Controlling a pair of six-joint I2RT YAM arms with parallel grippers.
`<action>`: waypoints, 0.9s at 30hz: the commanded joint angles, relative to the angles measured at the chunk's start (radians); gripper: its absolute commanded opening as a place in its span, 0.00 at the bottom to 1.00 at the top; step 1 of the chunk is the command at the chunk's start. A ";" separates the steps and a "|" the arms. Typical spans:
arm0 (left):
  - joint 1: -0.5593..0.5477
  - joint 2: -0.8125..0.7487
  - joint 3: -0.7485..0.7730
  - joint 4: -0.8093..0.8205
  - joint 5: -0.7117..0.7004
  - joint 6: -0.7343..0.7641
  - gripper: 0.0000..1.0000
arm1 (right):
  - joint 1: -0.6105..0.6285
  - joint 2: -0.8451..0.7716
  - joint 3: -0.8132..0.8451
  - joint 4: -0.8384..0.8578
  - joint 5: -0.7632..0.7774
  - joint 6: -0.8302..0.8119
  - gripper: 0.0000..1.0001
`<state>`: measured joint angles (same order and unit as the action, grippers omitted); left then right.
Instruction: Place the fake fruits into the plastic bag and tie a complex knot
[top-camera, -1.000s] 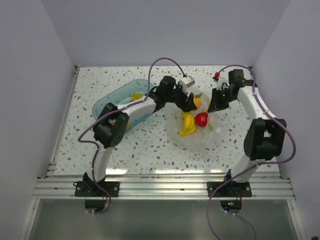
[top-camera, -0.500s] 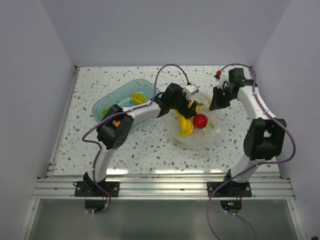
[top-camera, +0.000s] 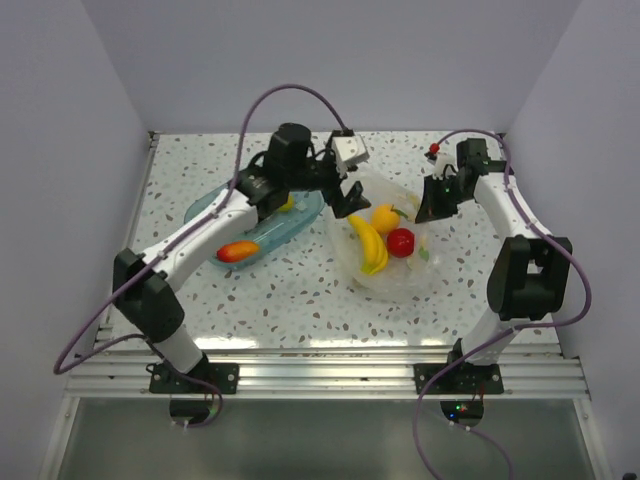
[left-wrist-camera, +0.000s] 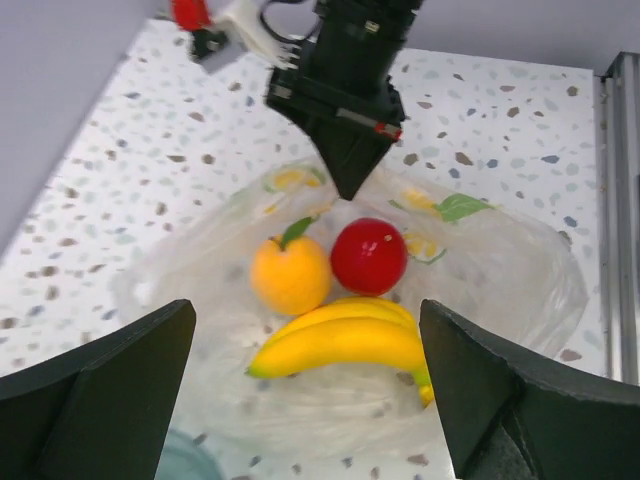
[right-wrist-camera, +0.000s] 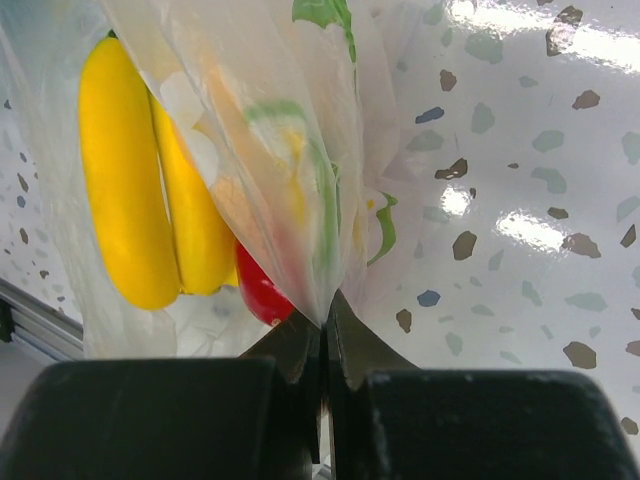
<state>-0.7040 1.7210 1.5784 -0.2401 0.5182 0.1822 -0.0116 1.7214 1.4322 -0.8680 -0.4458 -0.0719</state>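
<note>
The clear plastic bag (top-camera: 395, 270) lies open at the table's middle right, with the banana bunch (top-camera: 368, 246), the red apple (top-camera: 401, 241) and the orange (top-camera: 384, 217) inside. My left gripper (top-camera: 349, 196) is open and empty, high above the bag's left rim. The left wrist view shows its jaws wide apart (left-wrist-camera: 310, 400) over the banana (left-wrist-camera: 345, 340), orange (left-wrist-camera: 290, 273) and apple (left-wrist-camera: 369, 255). My right gripper (top-camera: 428, 207) is shut on the bag's right edge (right-wrist-camera: 320, 230) and holds it up. An orange-red piece (top-camera: 237, 250) lies in the teal tray (top-camera: 275, 235). The grapes are hidden.
The teal tray sits left of the bag, partly under my left arm, with a yellow piece (top-camera: 287, 205) showing beside the arm. Grey walls close the table's back and sides. A metal rail (top-camera: 320, 350) runs along the near edge.
My left gripper let go of the orange, which now lies in the bag, and rose high above the left rim. The left arm swung up and back, still covering part of the tray. The right gripper held still.
</note>
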 joint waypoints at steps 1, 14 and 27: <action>0.144 -0.064 -0.015 -0.148 0.080 0.175 1.00 | -0.001 -0.025 0.002 0.012 -0.042 -0.016 0.00; 0.446 0.072 -0.031 -0.298 0.008 0.749 0.99 | 0.001 -0.013 0.010 -0.012 -0.050 -0.048 0.00; 0.446 0.216 -0.026 -0.357 -0.050 1.023 0.99 | 0.065 -0.042 -0.053 0.046 -0.012 -0.184 0.00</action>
<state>-0.2577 1.9198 1.5146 -0.5648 0.4744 1.0889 0.0185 1.7214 1.3842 -0.8642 -0.4622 -0.1909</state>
